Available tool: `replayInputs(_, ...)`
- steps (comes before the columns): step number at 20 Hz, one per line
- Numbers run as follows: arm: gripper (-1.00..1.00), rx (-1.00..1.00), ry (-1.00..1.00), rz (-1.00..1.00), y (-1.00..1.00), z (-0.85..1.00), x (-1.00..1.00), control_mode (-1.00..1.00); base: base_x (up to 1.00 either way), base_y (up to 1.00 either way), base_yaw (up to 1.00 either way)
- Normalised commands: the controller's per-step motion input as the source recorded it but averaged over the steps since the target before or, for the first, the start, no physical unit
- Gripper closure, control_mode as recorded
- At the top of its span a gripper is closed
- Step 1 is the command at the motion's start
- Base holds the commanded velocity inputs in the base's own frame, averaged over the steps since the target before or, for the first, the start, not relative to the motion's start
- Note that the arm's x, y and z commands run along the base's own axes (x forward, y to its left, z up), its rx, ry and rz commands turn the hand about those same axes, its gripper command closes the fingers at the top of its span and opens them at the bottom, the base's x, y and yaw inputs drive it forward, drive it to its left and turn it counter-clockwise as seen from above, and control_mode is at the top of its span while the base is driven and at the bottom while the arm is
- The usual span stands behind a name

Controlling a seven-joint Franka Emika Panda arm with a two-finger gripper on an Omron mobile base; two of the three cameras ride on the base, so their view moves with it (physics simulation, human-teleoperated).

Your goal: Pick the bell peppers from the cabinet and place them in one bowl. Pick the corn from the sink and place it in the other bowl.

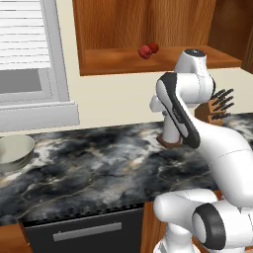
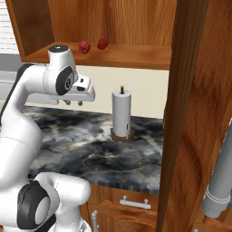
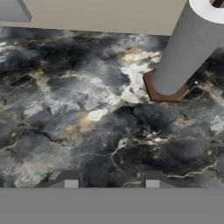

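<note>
A: Where's your pincer point(image 2: 74, 103) right now?

B: Hanging above the dark marble bench point(image 1: 99, 163), aimed down, jaws open with nothing between them. Paper towel roll point(image 2: 121, 113) stands just to its side on a wooden base.

A: And your bell peppers point(image 1: 148, 50)?

B: Both sitting on the cabinet point(image 2: 131, 55) shelf, close together, above the arm. Your pale bowl point(image 1: 14, 152) is at the bench's far left edge, well apart from the pincer.
</note>
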Motion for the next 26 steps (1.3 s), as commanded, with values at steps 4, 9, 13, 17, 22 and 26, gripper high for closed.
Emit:
replayInputs(4,-1.00,0.00,-0.05,0.05,0.06,0.00,-0.14,-1.00,0.00,0.00,0.00)
replayInputs(9,-1.00,0.00,0.00,0.03,0.00,0.00,-0.02,-1.00,0.00,0.00,0.00)
replayInputs(13,-1.00,0.00,-0.09,0.00,-0.01,0.00,-0.08,-1.00,0.00,0.00,0.00)
replayInputs(17,-1.00,0.00,-0.29,0.00,0.00,0.16,-0.44,-1.00,0.00,0.00,0.00)
replayInputs(22,-1.00,0.00,-0.10,-0.02,0.00,0.22,-0.34,-1.00,0.00,0.00,0.00)
replayInputs(26,-1.00,0.00,-0.16,-0.03,0.00,0.44,-0.24,-1.00,0.00,0.00,0.00)
